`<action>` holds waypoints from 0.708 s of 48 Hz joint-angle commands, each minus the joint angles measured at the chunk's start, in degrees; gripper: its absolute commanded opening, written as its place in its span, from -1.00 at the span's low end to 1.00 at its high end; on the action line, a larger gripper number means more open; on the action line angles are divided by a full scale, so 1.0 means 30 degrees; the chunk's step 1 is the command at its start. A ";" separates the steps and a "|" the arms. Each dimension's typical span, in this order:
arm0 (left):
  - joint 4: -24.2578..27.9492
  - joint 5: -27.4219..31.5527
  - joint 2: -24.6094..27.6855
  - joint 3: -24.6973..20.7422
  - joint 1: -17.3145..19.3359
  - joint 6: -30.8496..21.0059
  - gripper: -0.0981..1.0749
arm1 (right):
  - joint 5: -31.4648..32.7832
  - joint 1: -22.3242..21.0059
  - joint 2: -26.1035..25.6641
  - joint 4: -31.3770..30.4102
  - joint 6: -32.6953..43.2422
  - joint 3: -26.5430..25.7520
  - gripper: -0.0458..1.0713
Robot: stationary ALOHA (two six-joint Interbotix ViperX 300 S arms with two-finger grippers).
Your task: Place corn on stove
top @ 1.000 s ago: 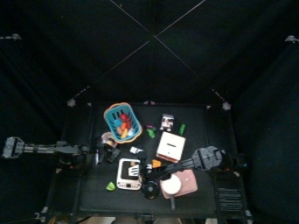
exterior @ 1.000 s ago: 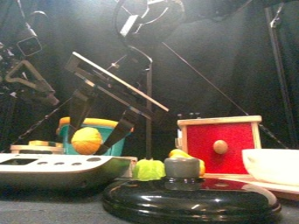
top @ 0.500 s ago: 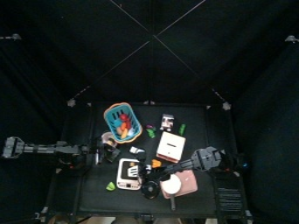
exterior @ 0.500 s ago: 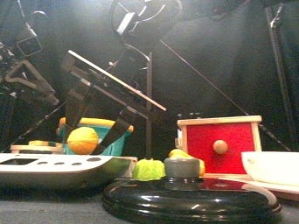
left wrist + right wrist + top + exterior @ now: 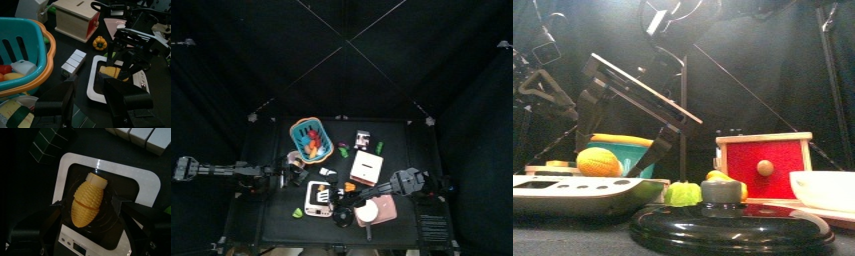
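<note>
Near the table's front edge, your corn (image 5: 87,198) lies on the stove (image 5: 148,183); the right gripper (image 5: 90,235) stands spread around it, released; just withdraw.

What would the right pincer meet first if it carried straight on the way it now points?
The corn. The right pincer stands open and points down at it, with the corn lying on the stove between its jaws. How much gap remains is unclear.
</note>
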 commanded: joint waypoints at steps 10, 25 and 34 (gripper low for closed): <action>0.0059 -0.0176 0.0000 -0.0264 0.0029 -0.0029 0.49 | 0.0176 -0.0029 -0.0410 0.0088 -0.0176 -0.0205 0.91; 0.0029 -0.0176 0.0000 -0.0234 0.0029 -0.0029 0.49 | 0.0146 -0.0029 -0.0439 -0.0029 -0.0410 -0.0527 0.91; 0.0029 -0.0176 0.0029 -0.0234 0.0029 -0.0029 0.49 | 0.0176 0.0000 -0.0469 -0.0234 -0.0410 -0.0615 0.91</action>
